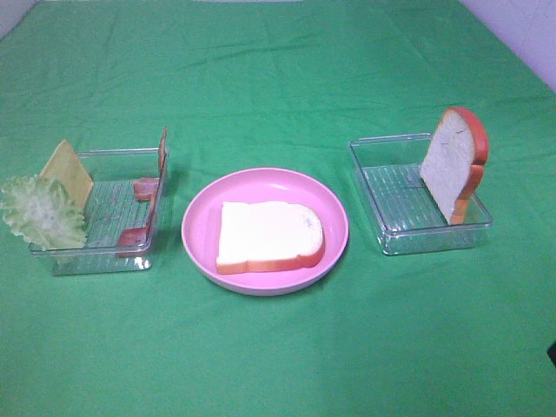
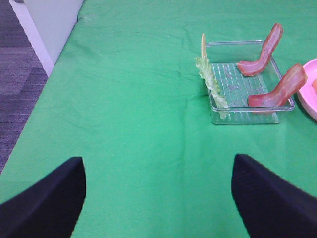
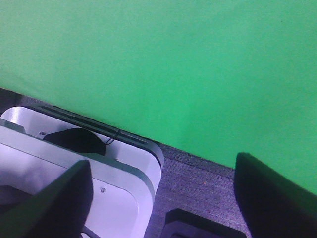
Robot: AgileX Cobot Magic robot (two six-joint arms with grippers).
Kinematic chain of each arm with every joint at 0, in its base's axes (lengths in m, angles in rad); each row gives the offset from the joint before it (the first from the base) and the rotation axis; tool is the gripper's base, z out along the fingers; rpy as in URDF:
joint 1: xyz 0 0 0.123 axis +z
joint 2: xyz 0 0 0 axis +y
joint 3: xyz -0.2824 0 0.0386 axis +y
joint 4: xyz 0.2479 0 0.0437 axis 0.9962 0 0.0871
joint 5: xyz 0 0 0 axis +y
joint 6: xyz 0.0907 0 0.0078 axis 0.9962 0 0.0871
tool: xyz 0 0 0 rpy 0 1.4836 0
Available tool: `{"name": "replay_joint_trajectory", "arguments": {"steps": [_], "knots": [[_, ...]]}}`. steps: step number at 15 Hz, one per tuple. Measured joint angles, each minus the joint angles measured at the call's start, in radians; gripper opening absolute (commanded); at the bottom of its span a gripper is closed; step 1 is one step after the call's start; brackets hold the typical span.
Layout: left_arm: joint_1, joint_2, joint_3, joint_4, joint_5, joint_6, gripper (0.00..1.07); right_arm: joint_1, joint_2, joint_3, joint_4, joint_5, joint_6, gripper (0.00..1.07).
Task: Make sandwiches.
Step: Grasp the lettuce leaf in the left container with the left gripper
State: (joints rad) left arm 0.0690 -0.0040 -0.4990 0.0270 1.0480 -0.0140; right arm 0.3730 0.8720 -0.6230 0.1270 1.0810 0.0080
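Observation:
A pink plate in the middle holds one flat bread slice. The left clear tray holds lettuce, a cheese slice and two bacon strips. The right clear tray holds an upright bread slice. In the left wrist view the tray, lettuce, cheese and bacon lie well ahead of my open, empty left gripper. My right gripper is open and empty, over the table's edge, away from the objects. Only a dark bit of my right gripper shows in the exterior view.
A green cloth covers the table. The left wrist view shows the table's left edge and grey floor. The right wrist view shows the cloth's edge, grey floor and a white machine base.

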Motion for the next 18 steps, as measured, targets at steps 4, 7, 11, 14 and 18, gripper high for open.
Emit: {"name": "replay_joint_trajectory", "arguments": {"steps": [4, 7, 11, 14, 18], "knots": [[0.0, 0.0, 0.0, 0.0, 0.0, 0.0, 0.76, 0.0, -0.24, 0.083, 0.0, 0.0, -0.008, 0.75], [0.0, 0.0, 0.0, 0.0, 0.0, 0.0, 0.76, 0.0, -0.445, 0.087, 0.003, -0.01, -0.069, 0.75], [0.0, 0.0, 0.0, -0.008, 0.0, 0.0, 0.76, 0.0, -0.666, 0.104, 0.014, -0.022, -0.122, 0.75], [0.0, 0.073, -0.024, -0.073, -0.056, 0.0, 0.76, 0.0, -0.785, 0.105, 0.018, -0.024, -0.149, 0.75], [0.0, 0.425, -0.04, -0.361, -0.311, 0.039, 0.76, 0.0, -0.877, 0.105, 0.02, -0.023, -0.159, 0.75]]}}
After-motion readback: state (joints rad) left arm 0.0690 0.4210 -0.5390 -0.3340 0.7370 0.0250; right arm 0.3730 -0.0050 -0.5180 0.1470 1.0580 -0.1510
